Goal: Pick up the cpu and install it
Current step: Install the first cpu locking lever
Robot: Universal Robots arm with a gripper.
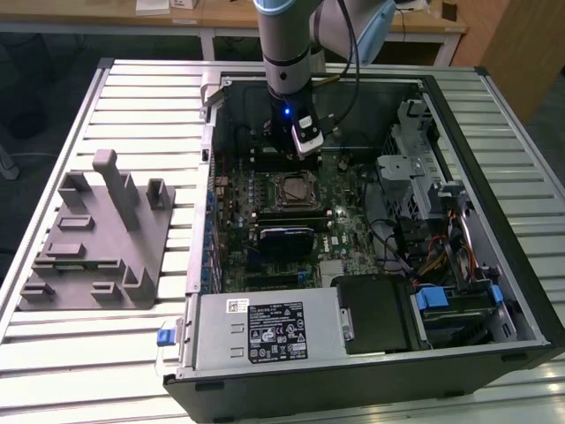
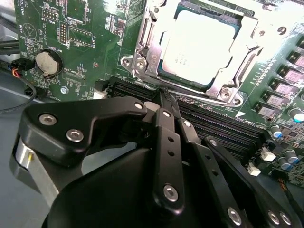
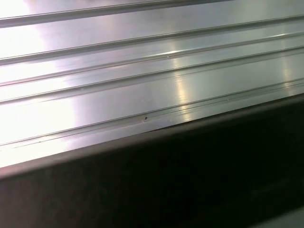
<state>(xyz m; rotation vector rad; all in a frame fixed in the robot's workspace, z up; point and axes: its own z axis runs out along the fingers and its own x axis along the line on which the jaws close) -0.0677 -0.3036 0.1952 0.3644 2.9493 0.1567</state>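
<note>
The cpu [image 2: 199, 47] lies flat inside the metal-framed socket [image 2: 142, 52] on the green motherboard [image 2: 90, 42], its silvery top bright under the light. In the exterior view the cpu [image 1: 296, 190] sits mid-board inside the open computer case. My gripper [image 2: 165, 95] hovers just off the socket's edge, black fingers [image 2: 167, 137] pressed together and holding nothing. From outside, the gripper [image 1: 291, 152] hangs over the board just behind the socket, a blue light glowing on the wrist.
A grey fixture [image 1: 97, 234] stands on the slatted metal table [image 3: 142, 71] at the exterior view's left. Inside the case are a power supply [image 1: 265, 331], a drive cage [image 1: 415, 177], loose cables [image 1: 441, 256] and memory slots [image 2: 223, 118] beside the socket.
</note>
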